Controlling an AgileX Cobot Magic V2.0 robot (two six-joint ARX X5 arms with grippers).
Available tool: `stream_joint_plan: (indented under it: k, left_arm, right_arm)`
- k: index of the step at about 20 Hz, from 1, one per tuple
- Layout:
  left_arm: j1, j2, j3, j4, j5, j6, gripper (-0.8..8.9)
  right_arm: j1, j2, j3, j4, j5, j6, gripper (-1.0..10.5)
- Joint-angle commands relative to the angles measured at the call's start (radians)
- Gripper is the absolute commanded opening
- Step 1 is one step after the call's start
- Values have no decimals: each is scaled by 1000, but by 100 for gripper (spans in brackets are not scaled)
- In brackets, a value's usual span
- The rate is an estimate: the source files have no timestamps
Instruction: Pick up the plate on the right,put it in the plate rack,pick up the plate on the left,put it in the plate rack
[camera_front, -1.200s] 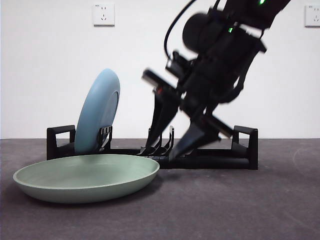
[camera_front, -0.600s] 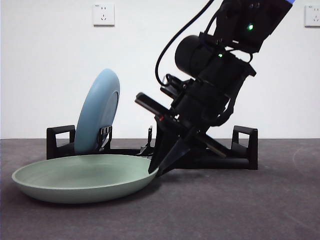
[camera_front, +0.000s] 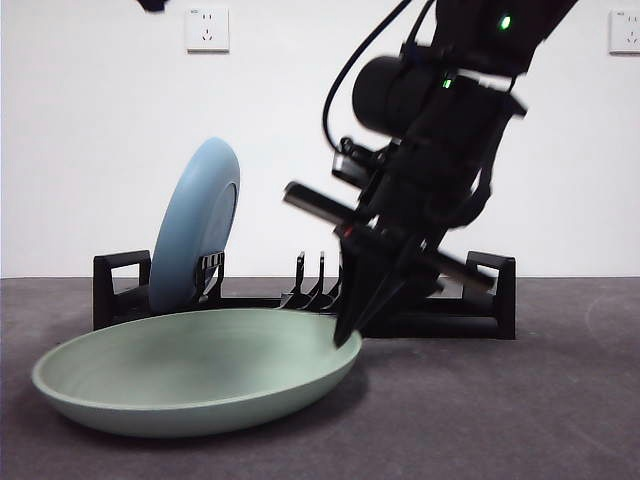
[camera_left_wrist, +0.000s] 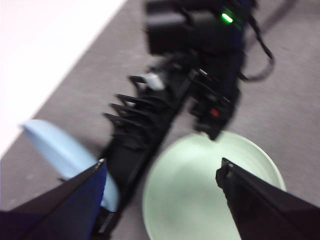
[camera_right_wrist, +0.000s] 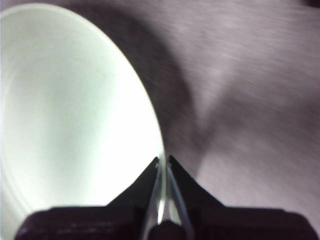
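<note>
Right gripper (camera_front: 345, 335) clamped on the right-hand rim of the green plate (camera_front: 190, 372), jaws pinched either side of the thin edge; left gripper (camera_left_wrist: 160, 185) moving down above with jaws wide apart. Best lifted slowly, rim kept deep between the jaws, then tipped upright and lowered into a free slot between the prongs of the plate rack (camera_front: 480, 310), clear of the blue plate (camera_front: 195, 222) standing near its left end. Pale green, shallow, glossy, wide-rimmed; resting on the desk just before the rack, toward the desk's left side.
</note>
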Motion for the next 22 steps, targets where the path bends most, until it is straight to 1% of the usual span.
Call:
stream_joint_plan:
  k: [1, 6, 9, 13, 17, 18, 21, 22]
  left_arm:
    - [-49, 36, 1, -31, 5, 4, 378]
    - [-183, 175, 1, -56, 3, 4, 377]
    - [-241, 273, 1, -56, -2, 4, 373]
    - [-257, 386, 1, -56, -2, 4, 373]
    - [-257, 442, 1, -40, -2, 4, 366]
    - [-257, 444, 1, -27, -2, 4, 299]
    - [-256, 444, 1, 0, -2, 4, 35]
    - [-254, 444, 1, 0, -3, 4, -16]
  right_arm:
    - [-6, -62, -6, -33, 20, -21, -17]
    - [-40, -193, -6, -111, 17, -46, -17]
    - [-64, -253, -6, -165, 13, -56, -16]
    - [-66, -321, -6, -227, 13, -73, -16]
    - [-66, -377, -6, -262, 13, -74, -16]
    - [-66, -387, -6, -273, 13, -80, -16]
    - [-66, -414, -6, -315, 13, -90, -16]
    - [-66, -422, -6, -324, 13, -93, -16]
